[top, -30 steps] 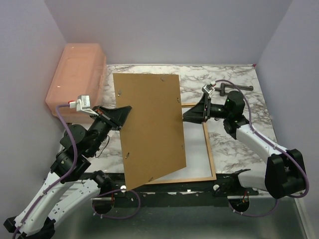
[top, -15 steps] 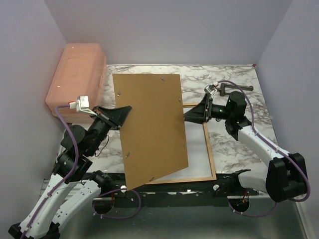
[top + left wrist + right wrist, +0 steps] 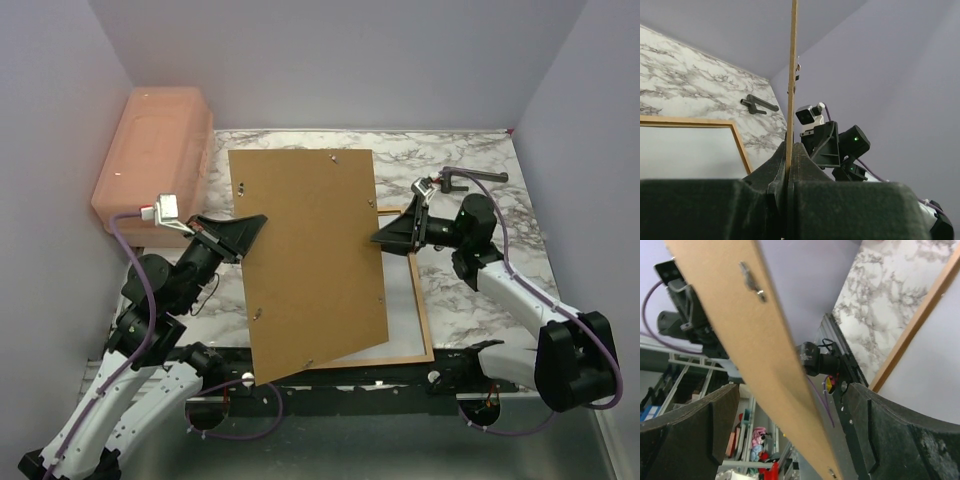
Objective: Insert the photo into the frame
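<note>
My left gripper [image 3: 248, 226] is shut on the left edge of a plain brown backing board [image 3: 305, 255] and holds it raised and tilted over the table. In the left wrist view the board [image 3: 792, 75] is edge-on between my closed jaws [image 3: 789, 162]. The orange-brown frame [image 3: 426, 312] lies flat on the table under and to the right of the board, with a pale surface inside it. My right gripper [image 3: 383, 236] is open at the board's right edge; in the right wrist view the board [image 3: 755, 340] passes between its spread fingers [image 3: 690, 420]. The photo is out of view.
A pink plastic box [image 3: 155, 150] stands at the back left. A black tool [image 3: 475, 178] lies at the back right on the marble table [image 3: 470, 290]; it also shows in the left wrist view [image 3: 757, 104]. Grey walls close in the sides.
The backing board has swung a little to the right in my left gripper. My right gripper has barely moved, staying at the board's right edge.
</note>
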